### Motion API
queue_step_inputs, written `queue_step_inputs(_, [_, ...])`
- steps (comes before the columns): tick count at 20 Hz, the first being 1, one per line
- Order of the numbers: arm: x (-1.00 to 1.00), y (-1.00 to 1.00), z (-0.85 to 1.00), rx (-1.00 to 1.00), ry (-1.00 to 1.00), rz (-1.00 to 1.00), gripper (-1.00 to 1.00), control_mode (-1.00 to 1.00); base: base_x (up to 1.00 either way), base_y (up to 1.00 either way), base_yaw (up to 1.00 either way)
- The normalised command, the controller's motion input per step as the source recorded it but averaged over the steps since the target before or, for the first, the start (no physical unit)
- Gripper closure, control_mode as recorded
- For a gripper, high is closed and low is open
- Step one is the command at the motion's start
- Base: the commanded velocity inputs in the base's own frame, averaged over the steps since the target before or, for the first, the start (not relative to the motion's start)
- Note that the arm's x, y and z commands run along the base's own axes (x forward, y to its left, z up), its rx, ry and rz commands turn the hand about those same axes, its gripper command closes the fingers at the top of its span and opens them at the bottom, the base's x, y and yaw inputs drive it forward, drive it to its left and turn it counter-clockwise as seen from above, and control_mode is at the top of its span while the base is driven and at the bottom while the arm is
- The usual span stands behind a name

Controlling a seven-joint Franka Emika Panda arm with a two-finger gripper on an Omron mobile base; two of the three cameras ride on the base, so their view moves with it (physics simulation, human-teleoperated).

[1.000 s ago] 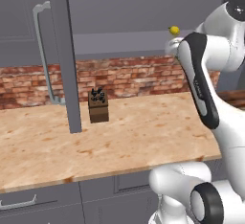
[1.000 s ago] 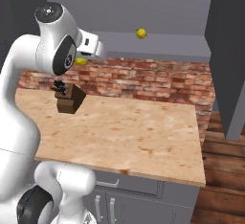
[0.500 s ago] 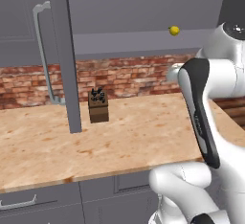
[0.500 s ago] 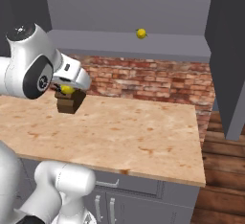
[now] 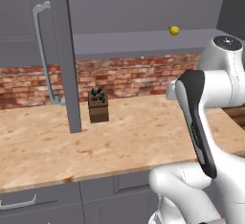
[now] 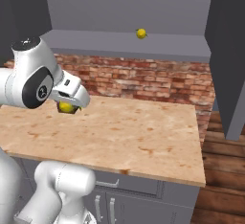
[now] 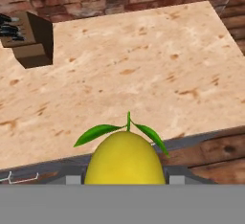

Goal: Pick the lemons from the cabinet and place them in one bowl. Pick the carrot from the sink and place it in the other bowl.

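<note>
A bright yellow lemon (image 7: 125, 158) with green leaves sits at the bottom of the hand view, and my gripper (image 7: 125, 173) is shut on it. In the right base view the gripper (image 6: 68, 106) hangs low over the left part of the counter with the held lemon (image 6: 66, 107) peeking out under the hand. A second lemon (image 5: 174, 30) (image 6: 141, 33) rests on the grey shelf (image 6: 119, 41) of the open cabinet (image 5: 143, 3), well above and apart from the gripper.
The wooden counter (image 5: 143, 137) (image 7: 143, 50) lies below the hand, backed by a brick wall (image 6: 143, 77). A brown knife block (image 5: 98, 106) (image 7: 28, 39) stands on it. An open cabinet door (image 5: 62, 55) with its silver bar handle (image 5: 43, 50) juts out on the left, another door (image 6: 229, 60) on the right.
The arm has swung down from shelf height to just above the counter, carrying the lemon with it. The lemon on the shelf has stayed put.
</note>
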Motion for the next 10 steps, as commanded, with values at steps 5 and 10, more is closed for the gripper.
queue_step_inputs(5, [-0.04, 0.0, -0.08, 0.0, 0.02, -0.01, 1.0, -1.0, 0.0, 0.0, 0.0])
queue_step_inputs(10, [0.0, 0.0, 0.0, 0.0, 0.0, 0.0, 1.0, -1.0, 0.0, 0.0, 0.0])
